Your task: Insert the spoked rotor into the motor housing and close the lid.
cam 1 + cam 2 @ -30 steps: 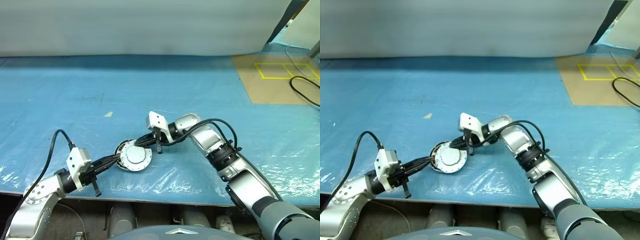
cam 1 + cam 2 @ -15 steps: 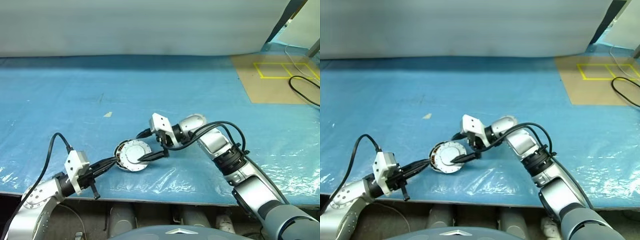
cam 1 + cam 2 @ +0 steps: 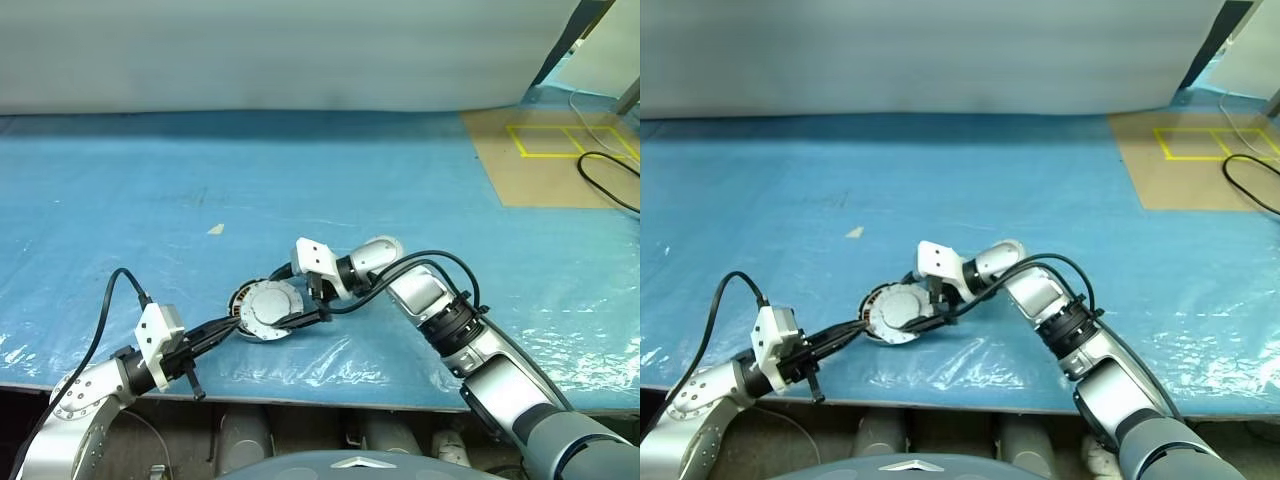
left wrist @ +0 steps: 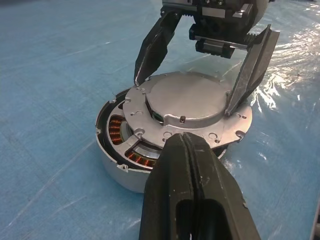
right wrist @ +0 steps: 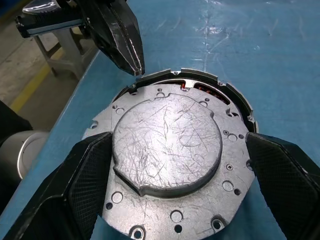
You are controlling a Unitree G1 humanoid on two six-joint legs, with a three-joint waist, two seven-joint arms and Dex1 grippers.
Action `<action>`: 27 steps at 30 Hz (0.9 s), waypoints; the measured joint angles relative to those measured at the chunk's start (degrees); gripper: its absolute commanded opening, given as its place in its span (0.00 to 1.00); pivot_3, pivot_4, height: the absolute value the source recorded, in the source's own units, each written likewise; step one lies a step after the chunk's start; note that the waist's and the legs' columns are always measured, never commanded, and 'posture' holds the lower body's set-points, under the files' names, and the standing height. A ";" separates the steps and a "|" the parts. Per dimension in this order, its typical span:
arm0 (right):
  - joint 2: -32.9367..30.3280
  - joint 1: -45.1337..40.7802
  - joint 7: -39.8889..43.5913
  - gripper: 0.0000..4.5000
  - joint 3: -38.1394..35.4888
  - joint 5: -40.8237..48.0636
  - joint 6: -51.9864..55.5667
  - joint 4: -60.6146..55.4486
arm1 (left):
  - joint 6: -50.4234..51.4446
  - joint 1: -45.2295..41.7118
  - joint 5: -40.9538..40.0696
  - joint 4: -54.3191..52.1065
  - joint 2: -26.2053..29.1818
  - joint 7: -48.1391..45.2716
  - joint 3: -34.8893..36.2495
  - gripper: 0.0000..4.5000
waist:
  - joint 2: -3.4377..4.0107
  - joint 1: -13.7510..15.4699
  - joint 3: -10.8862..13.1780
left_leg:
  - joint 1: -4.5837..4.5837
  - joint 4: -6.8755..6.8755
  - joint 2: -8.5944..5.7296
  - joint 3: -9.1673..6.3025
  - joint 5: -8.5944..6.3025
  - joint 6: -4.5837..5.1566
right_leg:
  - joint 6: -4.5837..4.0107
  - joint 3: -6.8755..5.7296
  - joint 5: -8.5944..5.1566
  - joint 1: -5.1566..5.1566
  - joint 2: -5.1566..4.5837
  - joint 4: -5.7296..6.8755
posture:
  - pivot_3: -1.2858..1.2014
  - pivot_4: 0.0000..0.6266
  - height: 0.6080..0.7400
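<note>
My right pincer [image 4: 202,75] was shut a second ago, with its tips down on the lid [image 5: 167,160]. Now it has sprung wide open. Its two fingers [image 5: 90,175] stand one on each side of the lid, right by its rim, and I cannot tell if they touch it. It holds nothing.

My left pincer [image 4: 187,150] is shut tight, as it was before. Its tip rests against the near side of the motor housing [image 4: 117,167], just under the lid's edge.

The lid lies plain grey face up on top of the motor housing. It is not on straight. It sits a bit off to one side, and I can see the copper windings [image 4: 117,129] in the gap. I think the spoked rotor is under the lid, but it is hidden, so I am not sure.

To me this means the lid is down but not closed. Next I would nudge it into line and press it flat.

The housing sits near the front edge of the bench [image 3: 420,170], about the middle.
</note>
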 measured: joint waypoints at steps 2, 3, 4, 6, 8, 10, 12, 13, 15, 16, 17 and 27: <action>0.29 0.00 -0.10 0.99 0.16 -0.24 -1.16 0.58 | -0.01 -0.03 0.05 0.00 -0.02 0.02 -0.01 0.00 | 0.00 -0.01 0.00 | 0.03 0.00 0.00 0.00 0.00 0.00 | 0.00 0.01 0.00 0.01 0.00 0.03 | 0.52 0.24 1.00; 0.39 0.00 -0.11 0.99 0.18 -0.29 -1.51 0.79 | -0.02 -0.03 0.06 0.00 -0.05 0.03 -0.01 0.00 | 0.00 -0.01 0.00 | 0.03 0.01 0.00 0.00 0.00 0.01 | 0.00 0.01 0.00 0.02 0.00 0.04 | 0.52 0.24 1.00; 0.41 0.00 -0.13 0.99 0.18 -0.30 -1.73 0.93 | -0.02 -0.03 0.08 0.00 -0.08 0.04 -0.03 0.00 | 0.00 -0.01 0.00 | 0.04 0.02 0.00 0.00 -0.01 0.01 | 0.00 0.01 0.00 0.02 0.00 0.05 | 0.52 0.24 1.00; 0.46 0.00 -0.14 0.91 0.16 -0.36 -1.83 0.98 | -0.05 -0.06 0.10 0.01 -0.08 0.04 -0.16 0.00 | 0.00 -0.01 0.00 | 0.04 0.06 0.00 0.00 -0.01 0.02 | 0.00 0.01 0.00 0.04 0.00 0.06 | 0.52 0.24 1.00; 0.64 0.02 0.03 0.79 0.17 -0.27 -1.62 0.97 | -0.11 -0.24 0.14 0.09 -0.09 0.04 -0.34 0.00 | 0.00 0.00 0.00 | 0.05 0.06 0.00 0.00 -0.01 0.03 | 0.00 0.01 0.00 0.04 0.00 0.08 | 0.52 0.24 1.00; 0.61 0.02 0.32 0.66 0.06 -0.01 -1.19 0.90 | -0.12 -0.63 0.15 0.13 -0.10 0.03 -0.56 0.00 | 0.00 0.03 0.00 | 0.05 0.08 0.00 0.00 -0.02 0.03 | 0.00 0.01 0.00 0.05 0.00 0.09 | 0.52 0.24 1.00; 0.55 0.02 0.51 0.66 -0.13 0.14 -0.85 0.85 | -0.13 -1.01 0.15 0.23 -0.10 0.02 -0.70 0.00 | 0.00 0.03 0.00 | 0.05 0.08 0.00 0.00 -0.01 0.03 | 0.00 0.01 0.00 0.05 0.00 0.08 | 0.52 0.24 1.00; 0.51 0.02 0.60 0.66 -0.15 0.15 -0.89 0.80 | -0.15 -1.19 0.15 0.35 -0.10 0.01 -0.72 0.00 | 0.00 0.03 0.00 | 0.04 0.09 0.00 0.00 -0.01 0.03 | 0.00 0.01 0.00 0.05 0.00 0.07 | 0.52 0.24 1.00; 0.51 0.02 0.76 0.66 -0.15 0.16 -0.93 0.76 | -0.18 -1.51 0.18 0.63 -0.10 0.00 -0.78 0.00 | 0.00 0.03 0.00 | 0.03 0.08 0.00 0.00 -0.01 0.03 | 0.00 0.01 0.00 0.05 0.00 0.06 | 0.52 0.24 1.00; 0.51 0.02 0.84 0.66 -0.15 0.20 -0.86 0.72 | -0.25 -1.60 0.21 0.67 -0.10 0.00 -0.79 0.00 | 0.00 0.03 0.00 | 0.02 0.08 0.00 0.00 -0.01 0.02 | 0.00 0.01 0.00 0.05 0.00 0.05 | 0.52 0.24 1.00; 0.51 0.02 0.91 0.66 -0.16 0.23 -0.78 0.69 | -0.51 -1.65 0.26 0.73 -0.10 0.00 -0.84 0.00 | 0.00 0.03 0.00 | 0.01 0.08 0.00 0.00 -0.01 0.02 | 0.00 0.01 0.00 0.05 0.00 0.05 | 0.52 0.24 1.00; 1.78 -0.03 0.32 0.66 -0.67 0.41 0.75 0.72 | -1.23 -2.22 0.54 2.18 -0.26 0.04 -1.10 0.00 | 0.00 0.03 0.00 | 0.03 0.09 0.01 0.00 -0.01 0.03 | 0.00 0.01 0.00 0.05 0.00 0.07 | 0.52 0.24 1.00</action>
